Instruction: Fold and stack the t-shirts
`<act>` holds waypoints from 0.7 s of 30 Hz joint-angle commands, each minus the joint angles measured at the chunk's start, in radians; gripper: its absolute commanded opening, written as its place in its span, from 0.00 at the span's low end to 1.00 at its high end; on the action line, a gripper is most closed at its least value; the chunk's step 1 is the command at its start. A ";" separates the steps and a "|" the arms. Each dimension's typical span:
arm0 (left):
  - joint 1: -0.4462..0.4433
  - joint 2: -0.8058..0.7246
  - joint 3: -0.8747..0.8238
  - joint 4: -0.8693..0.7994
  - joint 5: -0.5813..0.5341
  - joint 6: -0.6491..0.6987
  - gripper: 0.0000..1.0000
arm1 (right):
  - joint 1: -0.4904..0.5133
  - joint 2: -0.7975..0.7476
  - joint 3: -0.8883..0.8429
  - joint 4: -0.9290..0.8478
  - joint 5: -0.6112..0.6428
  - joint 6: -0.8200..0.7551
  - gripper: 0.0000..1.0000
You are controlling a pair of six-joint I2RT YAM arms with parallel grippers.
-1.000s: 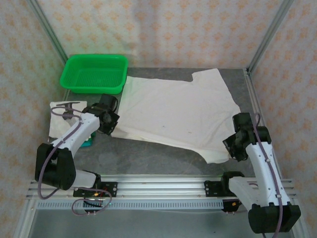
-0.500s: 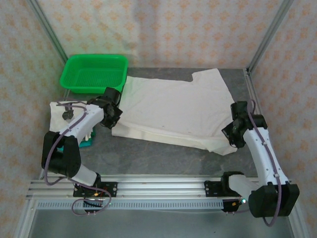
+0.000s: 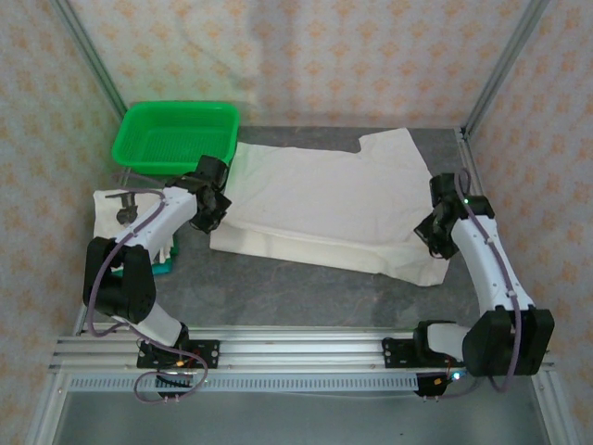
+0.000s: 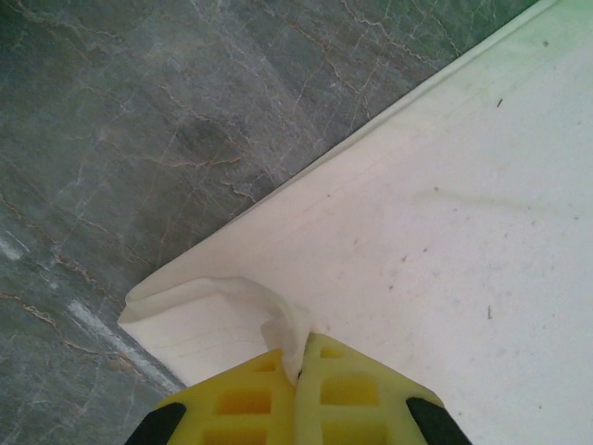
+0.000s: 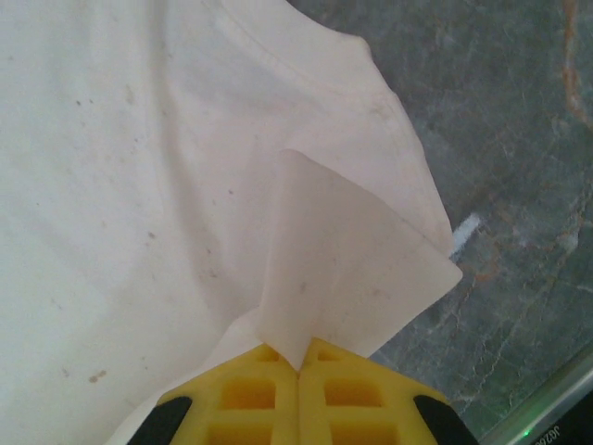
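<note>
The left tool point(image 4: 298, 357) is clenched on the near-left corner of the spread t-shirt point(image 3: 324, 190). The right tool point(image 5: 298, 357) is clamped on its near-right corner, so a thin flap of cloth is pinched at each side, judged to be so that the near hem can be carried over the body as one straight fold. The shirt is laid flat on the grey bench point(image 3: 278, 297), from the middle toward the far side, with its near edge raised at both tools and its far-left corner just beside the green basket point(image 3: 176, 134).
</note>
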 commanded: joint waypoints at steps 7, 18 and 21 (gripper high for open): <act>0.012 0.051 0.047 -0.045 -0.053 0.022 0.00 | -0.010 0.094 0.102 0.052 0.061 -0.058 0.00; 0.013 0.101 0.086 -0.059 -0.056 0.026 0.00 | -0.013 0.191 0.150 0.131 0.080 -0.077 0.00; 0.012 0.107 0.089 -0.064 -0.062 0.025 0.00 | -0.014 0.218 0.161 0.144 0.081 -0.077 0.00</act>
